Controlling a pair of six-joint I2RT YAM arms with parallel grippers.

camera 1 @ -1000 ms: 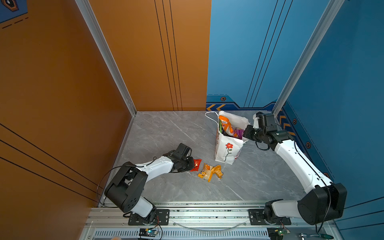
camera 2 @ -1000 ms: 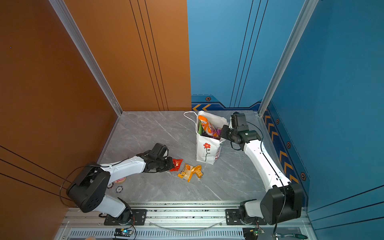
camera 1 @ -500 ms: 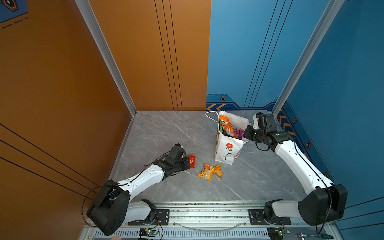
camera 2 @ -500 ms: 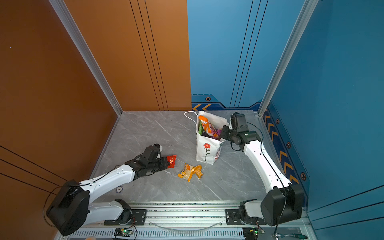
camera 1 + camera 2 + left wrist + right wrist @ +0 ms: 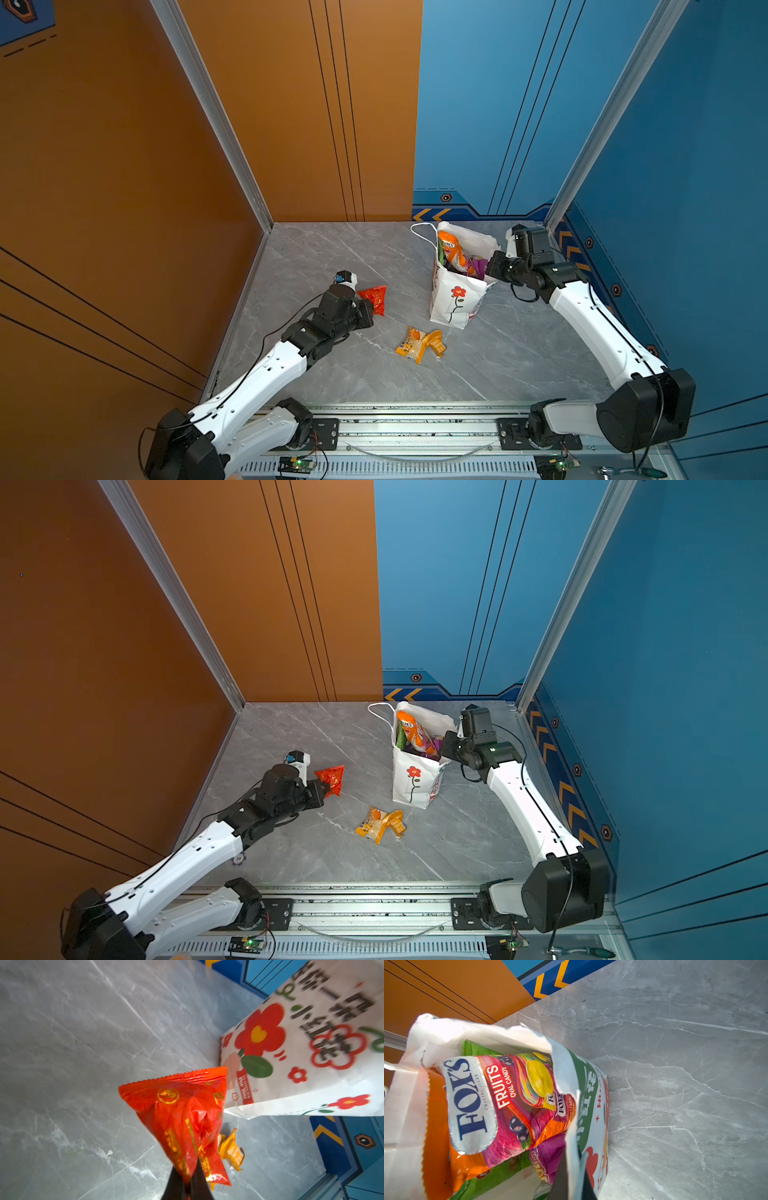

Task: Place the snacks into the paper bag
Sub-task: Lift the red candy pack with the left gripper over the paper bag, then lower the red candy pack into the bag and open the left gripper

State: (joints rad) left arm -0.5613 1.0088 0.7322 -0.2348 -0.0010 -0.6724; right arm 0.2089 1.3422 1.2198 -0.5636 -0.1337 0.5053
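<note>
1. Left jaws are clamped on a corner of the red-orange packet (image 5: 372, 296), which sticks out ahead of them.
2. Right jaws pinch the rim of the paper bag (image 5: 453, 303); the FOX'S packet (image 5: 488, 1105) sits inside, just beside them.
3. Orange-yellow packets (image 5: 419, 344) lie on the counter (image 5: 332, 257) between the 2 sets of jaws.

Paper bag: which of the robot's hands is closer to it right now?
Right. The right hand pinches the open rim of the paper bag. The left hand is off to the bag's left in both top views, apart from it, holding a red-orange packet.
</note>
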